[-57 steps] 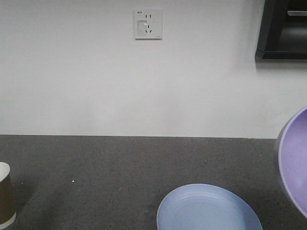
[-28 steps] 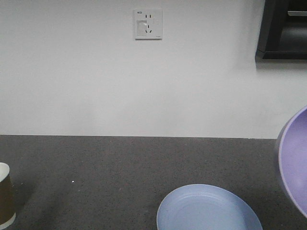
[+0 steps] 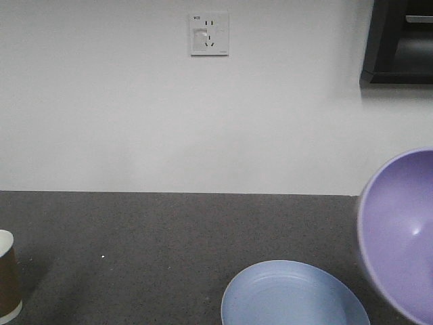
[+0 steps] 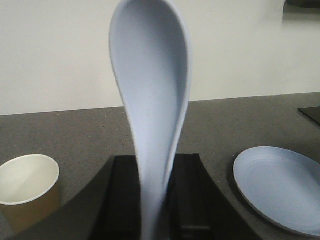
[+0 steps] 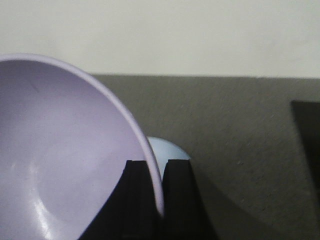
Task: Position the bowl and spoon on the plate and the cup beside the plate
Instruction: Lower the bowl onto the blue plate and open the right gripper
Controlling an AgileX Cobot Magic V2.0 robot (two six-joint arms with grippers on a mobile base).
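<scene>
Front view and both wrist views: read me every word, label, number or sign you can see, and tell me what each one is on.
On the wall socket plate: a tiny dark marking in its top left corner, too small and blurred to read.
On the cup, plate, bowl and spoon: no writing visible.

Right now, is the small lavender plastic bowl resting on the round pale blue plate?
No, the bowl hangs tilted in the air to the right of the plate.
</scene>
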